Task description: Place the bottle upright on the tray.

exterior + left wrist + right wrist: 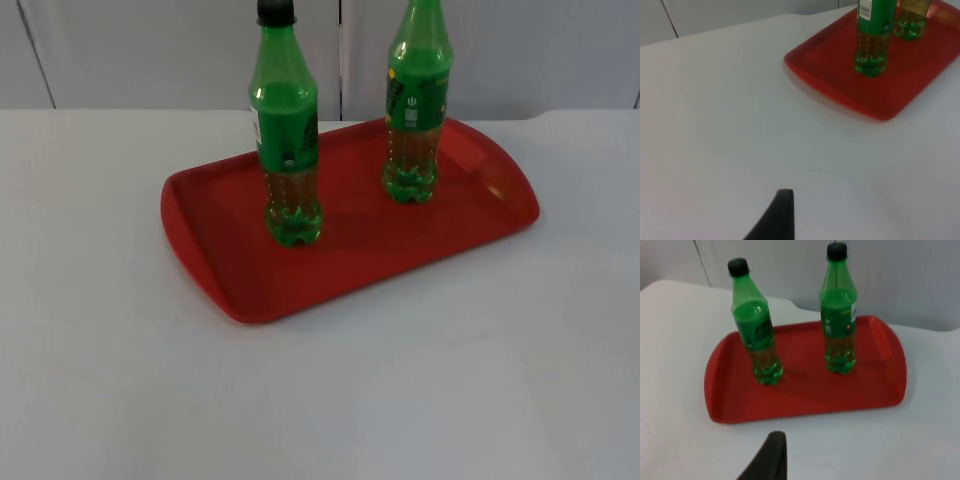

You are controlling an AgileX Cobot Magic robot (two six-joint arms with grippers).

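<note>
Two green bottles stand upright on the red tray (215,265): the left bottle (287,140), black-capped, near the tray's middle; the right bottle (417,110) toward its far right corner, well apart. Tray rests on the white surface (110,380) near its far edge. Left gripper and right gripper: only one black fingertip each, above the bare surface; state of fingers cannot be told.

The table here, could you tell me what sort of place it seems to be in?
Probably a lab or test bench rather than a home: a bare white table ends at a plain grey partition wall, and the props are just a red tray carrying two upright green bottles.
</note>
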